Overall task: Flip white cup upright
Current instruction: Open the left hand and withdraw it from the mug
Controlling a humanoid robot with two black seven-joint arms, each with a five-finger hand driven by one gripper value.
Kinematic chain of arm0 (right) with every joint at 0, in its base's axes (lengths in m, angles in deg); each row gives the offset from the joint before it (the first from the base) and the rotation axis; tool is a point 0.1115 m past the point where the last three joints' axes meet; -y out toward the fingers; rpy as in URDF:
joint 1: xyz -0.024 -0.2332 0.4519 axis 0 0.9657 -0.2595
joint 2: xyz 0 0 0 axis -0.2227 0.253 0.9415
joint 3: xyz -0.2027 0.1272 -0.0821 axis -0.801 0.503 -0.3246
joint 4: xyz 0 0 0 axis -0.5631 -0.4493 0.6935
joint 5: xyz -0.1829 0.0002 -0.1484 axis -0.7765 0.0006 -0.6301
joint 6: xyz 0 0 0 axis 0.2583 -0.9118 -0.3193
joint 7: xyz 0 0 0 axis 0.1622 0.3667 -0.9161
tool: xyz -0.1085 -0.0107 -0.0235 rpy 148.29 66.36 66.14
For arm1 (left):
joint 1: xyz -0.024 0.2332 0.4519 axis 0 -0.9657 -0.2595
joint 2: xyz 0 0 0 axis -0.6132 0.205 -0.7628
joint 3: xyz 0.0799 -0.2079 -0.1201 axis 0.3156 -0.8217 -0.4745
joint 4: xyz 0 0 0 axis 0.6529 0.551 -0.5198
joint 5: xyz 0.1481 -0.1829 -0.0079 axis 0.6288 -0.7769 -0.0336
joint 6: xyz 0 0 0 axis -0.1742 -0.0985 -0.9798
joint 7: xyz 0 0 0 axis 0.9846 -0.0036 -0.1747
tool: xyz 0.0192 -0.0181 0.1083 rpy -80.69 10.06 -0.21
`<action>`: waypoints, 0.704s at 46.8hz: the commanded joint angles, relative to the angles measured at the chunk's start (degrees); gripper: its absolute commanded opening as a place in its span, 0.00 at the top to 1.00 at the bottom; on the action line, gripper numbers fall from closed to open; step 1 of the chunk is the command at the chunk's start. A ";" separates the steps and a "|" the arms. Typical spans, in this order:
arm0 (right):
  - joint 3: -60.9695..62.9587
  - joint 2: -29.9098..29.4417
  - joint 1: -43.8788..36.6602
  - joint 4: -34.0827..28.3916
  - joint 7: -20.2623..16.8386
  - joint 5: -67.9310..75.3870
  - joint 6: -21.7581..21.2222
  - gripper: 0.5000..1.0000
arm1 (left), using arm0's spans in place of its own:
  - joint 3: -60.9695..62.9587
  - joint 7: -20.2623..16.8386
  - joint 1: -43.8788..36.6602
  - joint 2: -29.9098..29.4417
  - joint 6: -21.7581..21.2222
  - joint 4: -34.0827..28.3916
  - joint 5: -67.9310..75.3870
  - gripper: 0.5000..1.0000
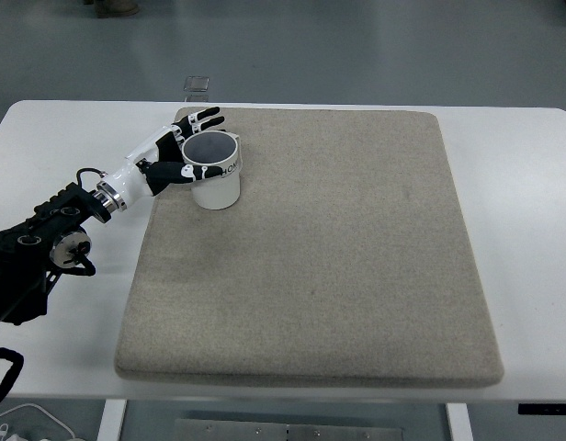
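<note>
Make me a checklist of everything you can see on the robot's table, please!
Surface: white table with a beige mat covering most of it.
Job's things: white cup standing with its opening up, at the mat's far left corner.
Clutter: nothing seen on the mat besides the cup.
Grippers: left hand open around the cup's rim and side; right hand not in view.
Cables: black wires looping on the left arm; a white cord below the table's near left edge.
Surroundings: grey floor; a small clear object beyond the table's far edge.
</note>
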 commanded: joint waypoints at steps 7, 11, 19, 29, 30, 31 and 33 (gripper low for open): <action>0.00 0.00 0.06 -0.05 0.00 0.00 -0.08 0.14 | 0.06 0.00 0.63 -2.35 1.11 2.19 -2.12 0.00; 0.00 0.00 0.06 -0.05 0.00 0.00 -0.08 0.14 | 0.06 0.00 0.63 -3.06 1.13 3.42 -2.47 0.00; 0.00 0.00 0.06 -0.05 0.00 0.00 -0.17 0.14 | 0.06 0.00 1.42 -3.76 1.13 4.21 -4.84 0.00; 0.00 0.00 0.06 -0.31 0.00 0.00 -0.17 0.14 | 0.59 0.00 4.49 -4.46 1.13 3.68 -9.85 0.00; 0.00 0.00 0.06 -0.40 0.00 0.00 -0.17 0.14 | 0.68 0.00 4.84 -4.46 1.13 3.60 -10.03 0.00; 0.00 0.00 0.06 -0.40 0.00 0.00 -0.26 0.14 | 0.68 0.00 5.02 -4.38 1.13 3.60 -10.29 0.00; 0.00 0.00 0.06 -0.40 0.00 0.00 -0.26 0.14 | 0.33 0.00 5.46 -4.29 1.13 3.25 -10.73 0.00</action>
